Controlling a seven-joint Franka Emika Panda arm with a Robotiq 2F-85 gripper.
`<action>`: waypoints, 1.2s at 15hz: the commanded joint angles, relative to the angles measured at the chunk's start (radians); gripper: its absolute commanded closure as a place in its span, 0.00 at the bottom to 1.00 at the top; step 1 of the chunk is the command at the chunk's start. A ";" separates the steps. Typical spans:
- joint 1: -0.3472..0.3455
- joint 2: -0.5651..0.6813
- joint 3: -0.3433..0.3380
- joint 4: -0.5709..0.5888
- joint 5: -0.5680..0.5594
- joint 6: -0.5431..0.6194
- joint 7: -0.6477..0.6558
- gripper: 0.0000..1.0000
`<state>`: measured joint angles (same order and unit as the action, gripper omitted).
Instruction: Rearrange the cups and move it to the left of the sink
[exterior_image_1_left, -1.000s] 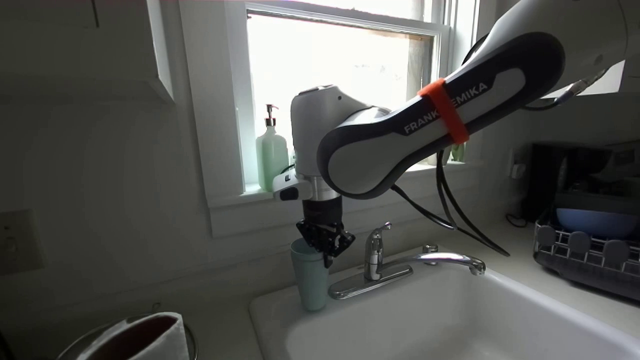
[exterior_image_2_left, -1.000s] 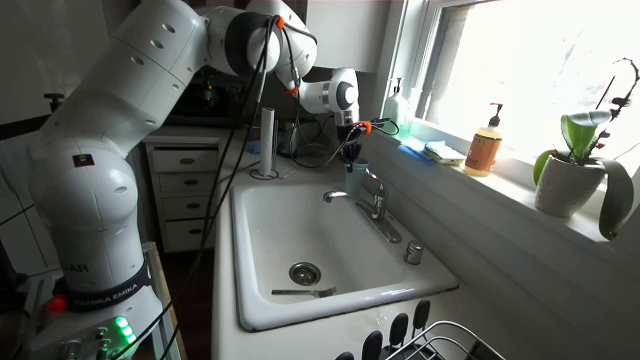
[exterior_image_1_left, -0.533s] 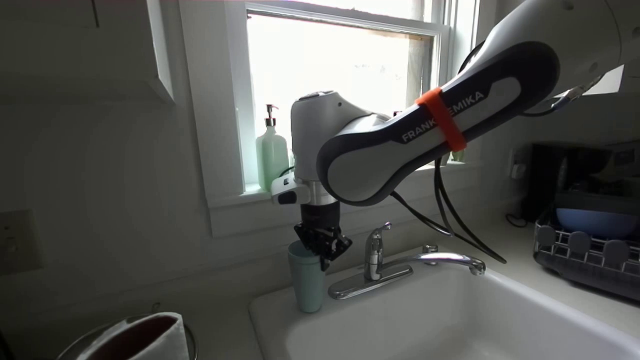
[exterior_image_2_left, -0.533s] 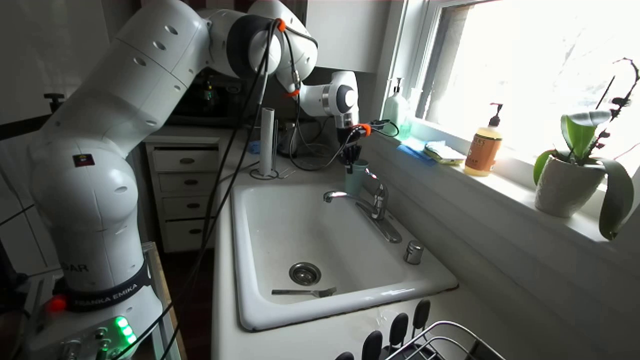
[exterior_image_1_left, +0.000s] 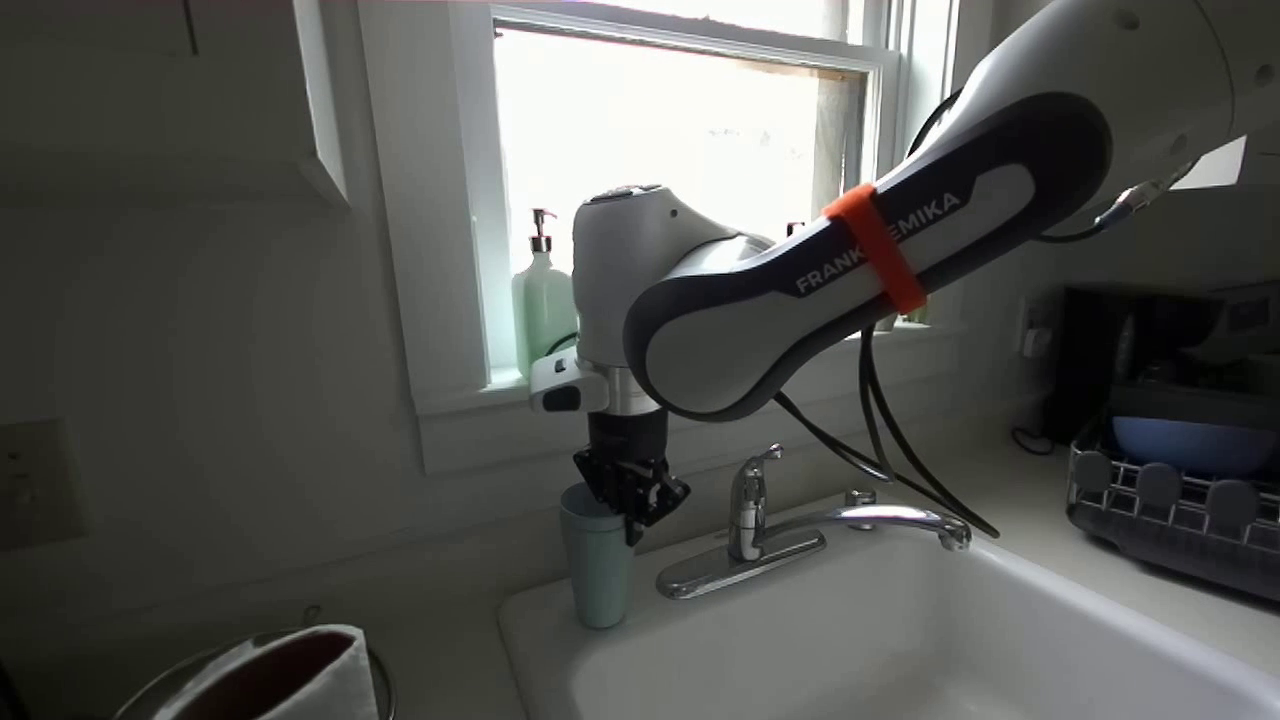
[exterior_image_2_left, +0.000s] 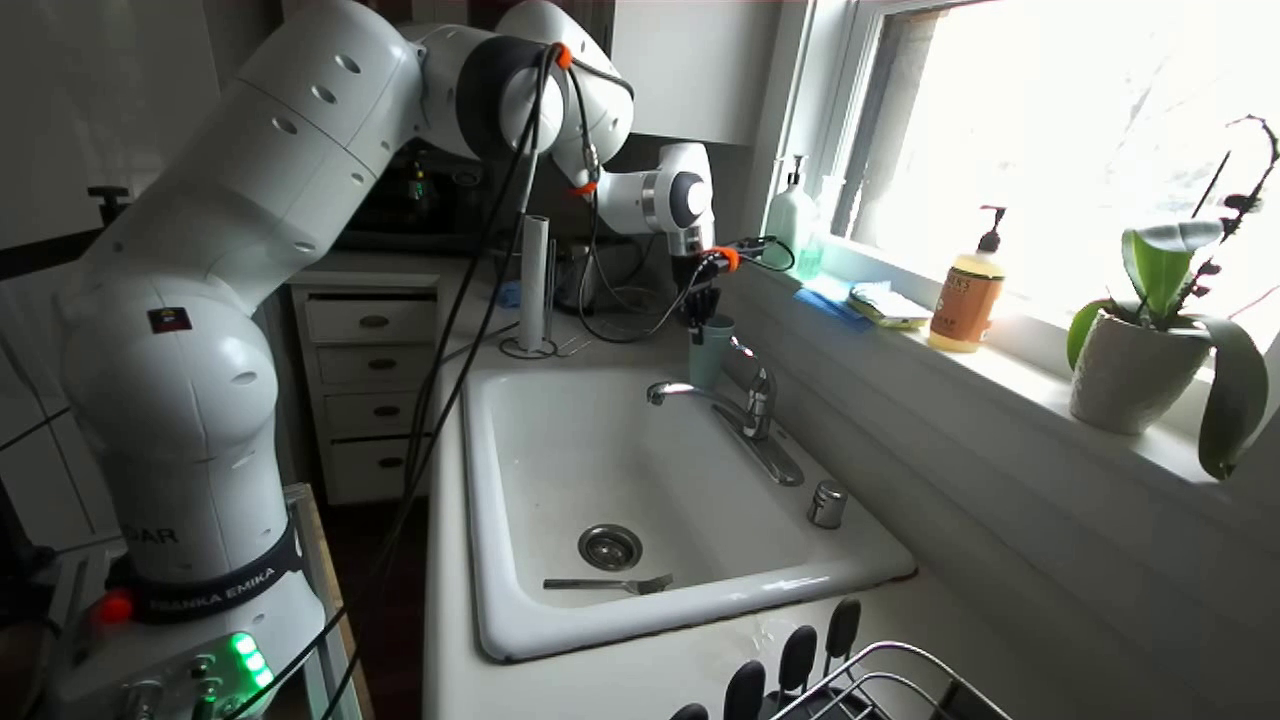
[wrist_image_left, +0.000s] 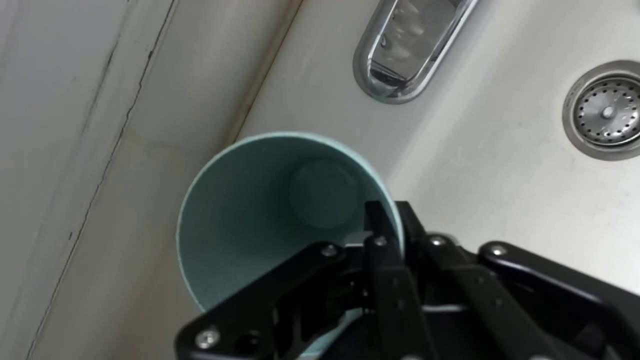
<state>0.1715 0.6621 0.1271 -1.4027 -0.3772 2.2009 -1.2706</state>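
A pale teal cup (wrist_image_left: 250, 210) stands nearly upright at the back corner of the white sink (exterior_image_2_left: 485, 560), beside the faucet (exterior_image_1_left: 748, 510). My gripper (wrist_image_left: 393, 220) is shut on the wall of this cup, one finger inside the rim and one outside. In both exterior views the cup (exterior_image_1_left: 597, 575) hangs below and beside the black gripper (exterior_image_1_left: 633, 535), its base over the sink's rim. Whether the base touches the rim, I cannot tell. Part of the cup's mouth is hidden behind the gripper. Only one cup shows.
A paper-towel tube on a wire stand (exterior_image_2_left: 535, 290) rises from the counter past the sink's end. Soap bottles, such as the pale green one (exterior_image_1_left: 543, 310), line the windowsill. A fork (exterior_image_2_left: 605, 585) lies in the basin. A dish rack (exterior_image_1_left: 1170, 510) stands at the opposite end.
In an exterior view the gripper and the held cup have shifted left and slightly down, away from the faucet. The grip on the cup's wall looks unchanged.
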 joint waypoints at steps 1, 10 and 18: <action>0.017 0.034 -0.009 0.055 -0.013 -0.001 0.001 0.67; 0.016 0.028 -0.005 0.051 -0.006 -0.003 0.002 0.05; 0.023 0.005 -0.006 0.048 -0.003 0.015 0.059 0.00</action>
<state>0.1794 0.6700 0.1272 -1.3743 -0.3770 2.2046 -1.2378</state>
